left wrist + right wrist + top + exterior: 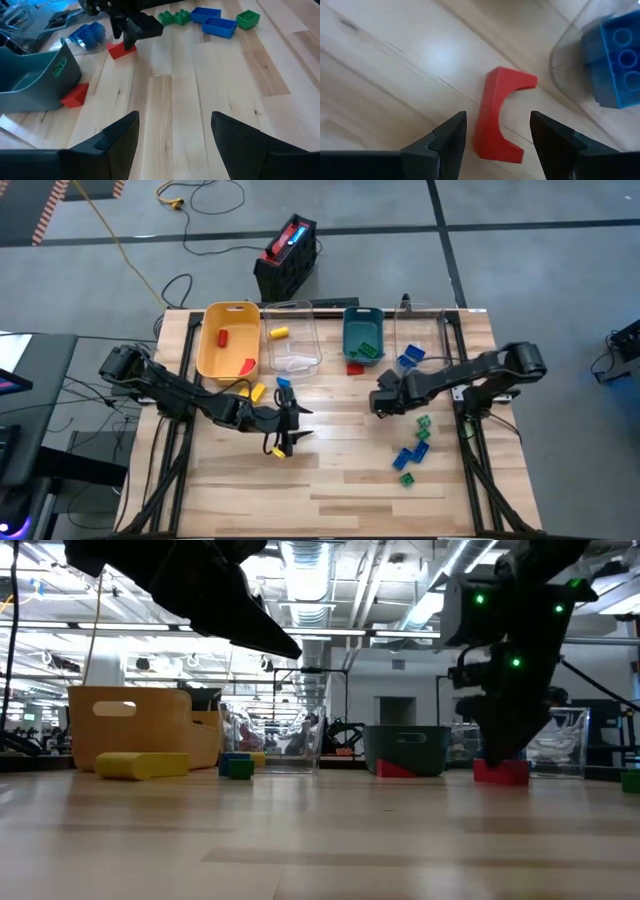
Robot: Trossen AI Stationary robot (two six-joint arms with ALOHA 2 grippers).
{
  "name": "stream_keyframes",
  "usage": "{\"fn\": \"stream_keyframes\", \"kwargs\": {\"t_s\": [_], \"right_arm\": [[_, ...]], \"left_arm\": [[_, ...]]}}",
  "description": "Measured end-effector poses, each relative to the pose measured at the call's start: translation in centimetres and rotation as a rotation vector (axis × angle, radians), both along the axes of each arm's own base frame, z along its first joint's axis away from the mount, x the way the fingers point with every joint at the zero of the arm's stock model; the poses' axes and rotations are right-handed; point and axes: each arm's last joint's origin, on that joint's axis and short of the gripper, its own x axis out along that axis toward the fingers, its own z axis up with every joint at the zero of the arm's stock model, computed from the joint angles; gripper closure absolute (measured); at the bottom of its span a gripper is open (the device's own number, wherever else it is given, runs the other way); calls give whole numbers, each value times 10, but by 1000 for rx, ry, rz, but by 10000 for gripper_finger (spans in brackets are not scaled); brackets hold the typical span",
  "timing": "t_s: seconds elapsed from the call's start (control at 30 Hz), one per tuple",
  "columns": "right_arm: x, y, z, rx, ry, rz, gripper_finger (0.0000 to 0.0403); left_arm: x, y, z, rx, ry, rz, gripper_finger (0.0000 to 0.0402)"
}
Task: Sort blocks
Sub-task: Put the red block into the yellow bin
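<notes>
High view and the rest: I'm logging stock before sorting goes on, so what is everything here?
Yellow bin: one, far left, two red blocks inside.
Clear bins: two, flanking the teal one; one holds a yellow block, one a blue.
Teal bin: one, green block inside.
Loose blocks: several; blue and green at right, two red near the teal bin, yellow and blue near the yellow bin.
Case: one, black and red, on the floor.
Left gripper: open.
Right gripper: open, over a red block.

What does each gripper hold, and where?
Nothing. The right gripper is open above a red arch block; the left gripper is open over bare table.
</notes>
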Motion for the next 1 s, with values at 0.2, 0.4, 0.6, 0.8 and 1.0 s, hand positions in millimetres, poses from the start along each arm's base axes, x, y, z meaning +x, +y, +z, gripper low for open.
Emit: {"fn": "stream_keyframes", "kwargs": {"t_s": [0.2,0.4,0.6,0.8,1.0], "right_arm": [[3,1,-11,25,41,3,211],[9,-1,-17,84,47,43,289],[5,4,-5,119,10,74,325],[-8,10,24,113,-72,113,332],[-12,25,54,88,-193,251,333]], "left_arm": [[-1,0,-2,7,19,-1,161],[-1,0,-2,6,19,0,161],[-1,0,-3,3,30,3,161],[-1,0,-3,3,30,3,161],[0,0,0,33,9,-17,161]]}}
